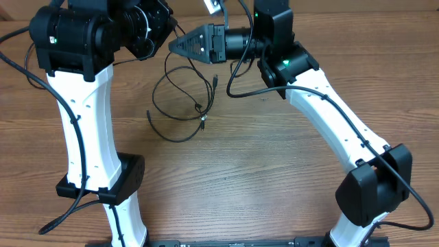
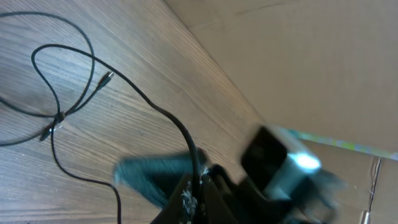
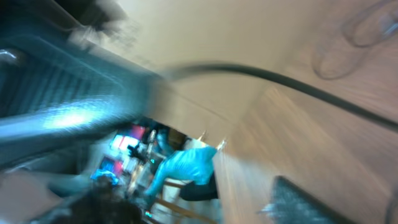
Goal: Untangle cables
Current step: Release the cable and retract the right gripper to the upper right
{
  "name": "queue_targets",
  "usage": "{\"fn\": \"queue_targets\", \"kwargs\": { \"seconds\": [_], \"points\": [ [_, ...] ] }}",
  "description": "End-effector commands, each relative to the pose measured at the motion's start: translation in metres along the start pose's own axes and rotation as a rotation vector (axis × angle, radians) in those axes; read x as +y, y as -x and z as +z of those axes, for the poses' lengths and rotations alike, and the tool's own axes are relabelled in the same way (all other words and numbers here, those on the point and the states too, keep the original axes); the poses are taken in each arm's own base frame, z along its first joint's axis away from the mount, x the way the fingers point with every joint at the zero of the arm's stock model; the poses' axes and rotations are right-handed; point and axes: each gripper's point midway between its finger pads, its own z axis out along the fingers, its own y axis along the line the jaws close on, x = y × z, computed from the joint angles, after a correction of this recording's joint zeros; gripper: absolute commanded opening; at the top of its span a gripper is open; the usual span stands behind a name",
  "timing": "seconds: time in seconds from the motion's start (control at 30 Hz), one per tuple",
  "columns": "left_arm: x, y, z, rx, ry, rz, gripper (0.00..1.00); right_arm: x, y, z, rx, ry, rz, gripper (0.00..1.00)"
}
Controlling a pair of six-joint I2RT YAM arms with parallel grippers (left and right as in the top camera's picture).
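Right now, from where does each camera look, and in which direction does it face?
Overhead: fixed above the table, facing straight down on the black cable; left arm and right arm show.
Left wrist: on the left arm, facing obliquely along the table toward a beige wall; its blurred jaws hold the cable.
Right wrist: heavily blurred, tilted along the table; its own jaws unclear.
Shared: overhead and left wrist both show the cable's loops.

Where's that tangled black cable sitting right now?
In the overhead view the black cable lies in loose loops on the wooden table, toward its far side, between the left arm and the right arm, nearer the left.
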Motion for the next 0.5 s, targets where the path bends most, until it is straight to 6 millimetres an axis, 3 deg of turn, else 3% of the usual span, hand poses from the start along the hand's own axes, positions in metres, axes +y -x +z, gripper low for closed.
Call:
{"fn": "queue_targets", "kwargs": {
  "seconds": [0.0, 0.03, 0.2, 0.47],
  "points": [
    [-0.005, 0.003, 0.0, -0.011, -0.019, 0.03, 0.04, -0.04, 0.018, -0.02, -0.105, -0.181, 0.021, 1.0],
    [-0.008, 0.004, -0.003, -0.022, -0.035, 0.052, 0.04, -0.058, 0.018, -0.029, -0.123, -0.251, 0.082, 1.0],
    [-0.021, 0.013, -0.024, -0.109, -0.087, 0.102, 0.04, -0.101, 0.016, -0.069, -0.166, -0.408, 0.238, 1.0],
    [0.006, 0.045, -0.044, -0.33, 0.06, 0.083, 0.04, -0.139, 0.008, -0.132, -0.206, -0.526, 0.44, 1.0]
  ]
}}
